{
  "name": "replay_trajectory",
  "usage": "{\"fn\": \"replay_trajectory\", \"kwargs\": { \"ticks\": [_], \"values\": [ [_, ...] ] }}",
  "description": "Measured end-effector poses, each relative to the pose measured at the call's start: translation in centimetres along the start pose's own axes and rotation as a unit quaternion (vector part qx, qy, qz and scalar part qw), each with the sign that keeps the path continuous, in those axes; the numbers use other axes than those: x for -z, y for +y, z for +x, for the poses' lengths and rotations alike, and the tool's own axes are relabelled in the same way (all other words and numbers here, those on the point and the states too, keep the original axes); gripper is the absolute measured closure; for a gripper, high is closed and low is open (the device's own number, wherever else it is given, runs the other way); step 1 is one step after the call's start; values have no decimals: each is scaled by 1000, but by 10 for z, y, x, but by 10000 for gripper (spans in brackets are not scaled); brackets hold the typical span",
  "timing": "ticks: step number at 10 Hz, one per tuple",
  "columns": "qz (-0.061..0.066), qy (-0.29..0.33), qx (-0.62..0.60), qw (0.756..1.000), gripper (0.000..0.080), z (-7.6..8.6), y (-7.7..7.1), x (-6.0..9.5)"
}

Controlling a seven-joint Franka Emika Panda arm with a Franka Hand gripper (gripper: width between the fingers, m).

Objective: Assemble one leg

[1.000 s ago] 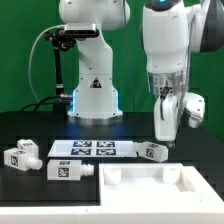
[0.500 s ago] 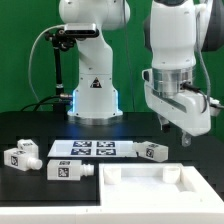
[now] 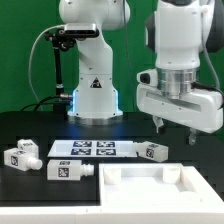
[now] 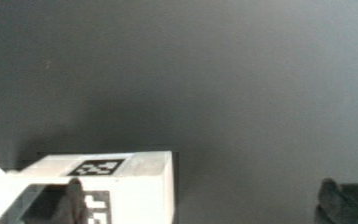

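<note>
Four white legs with tag markers lie on the black table in the exterior view: two (image 3: 22,155) at the left, one (image 3: 70,170) in front of the marker board, one (image 3: 152,151) at the board's right end. My gripper (image 3: 174,129) hangs open and empty above the table, just to the exterior view's right of that last leg and higher than it. In the wrist view the same leg (image 4: 108,182) lies below one dark finger (image 4: 51,206). The other finger (image 4: 345,200) is over bare table. The gripper (image 4: 197,208) holds nothing.
The marker board (image 3: 95,149) lies flat behind the legs. A large flat white panel with a raised rim (image 3: 160,188) fills the front right. The arm's white base (image 3: 92,90) stands behind the board.
The wrist has turned so that both fingers now face the exterior camera, spread apart, and the gripper has stayed in about the same place. The legs have not moved.
</note>
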State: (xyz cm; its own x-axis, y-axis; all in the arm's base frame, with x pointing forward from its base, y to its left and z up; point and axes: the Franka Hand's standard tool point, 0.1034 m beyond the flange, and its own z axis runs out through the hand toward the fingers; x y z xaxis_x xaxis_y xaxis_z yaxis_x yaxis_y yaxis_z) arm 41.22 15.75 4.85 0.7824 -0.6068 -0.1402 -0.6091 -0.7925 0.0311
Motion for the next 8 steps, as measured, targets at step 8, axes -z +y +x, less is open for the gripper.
{"fn": "replay_trajectory", "kwargs": {
  "ticks": [8],
  "values": [
    [-16, 20, 363, 932, 151, -4, -2, 0]
  ]
}}
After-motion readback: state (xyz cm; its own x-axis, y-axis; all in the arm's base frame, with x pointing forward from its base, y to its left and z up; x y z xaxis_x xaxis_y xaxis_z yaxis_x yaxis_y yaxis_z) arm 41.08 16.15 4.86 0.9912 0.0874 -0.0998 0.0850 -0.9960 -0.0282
